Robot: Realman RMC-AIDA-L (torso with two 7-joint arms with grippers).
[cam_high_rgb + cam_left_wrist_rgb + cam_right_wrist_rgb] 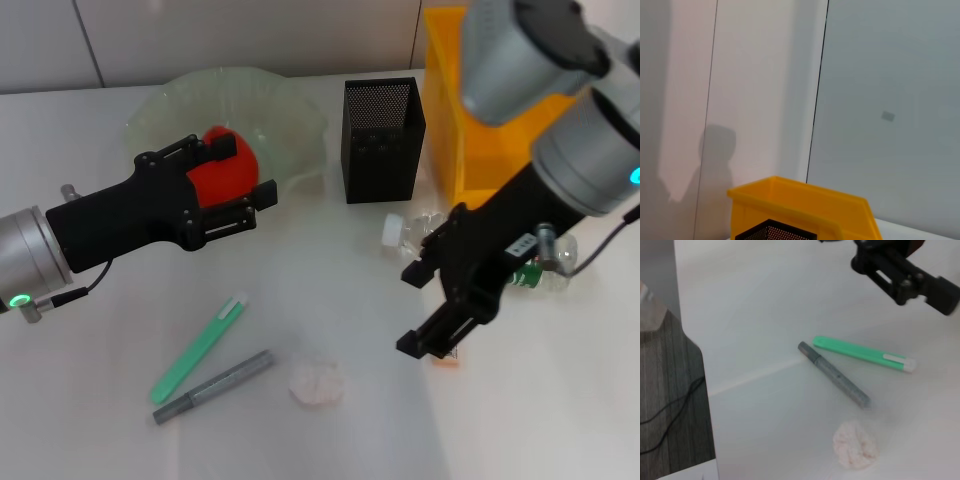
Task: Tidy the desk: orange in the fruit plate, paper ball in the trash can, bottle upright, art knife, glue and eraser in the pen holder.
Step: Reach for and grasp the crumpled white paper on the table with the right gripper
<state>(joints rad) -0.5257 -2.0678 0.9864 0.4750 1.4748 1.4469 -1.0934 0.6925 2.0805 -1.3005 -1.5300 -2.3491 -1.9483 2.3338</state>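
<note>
Over the fruit plate (290, 110), our left gripper (235, 180) pinches the orange (222, 172); releasing near the wavy rim could roll it out. Our right gripper (450, 310), jaws spread, hovers above the eraser (446, 358) and may nudge the lying bottle (425, 230).
</note>
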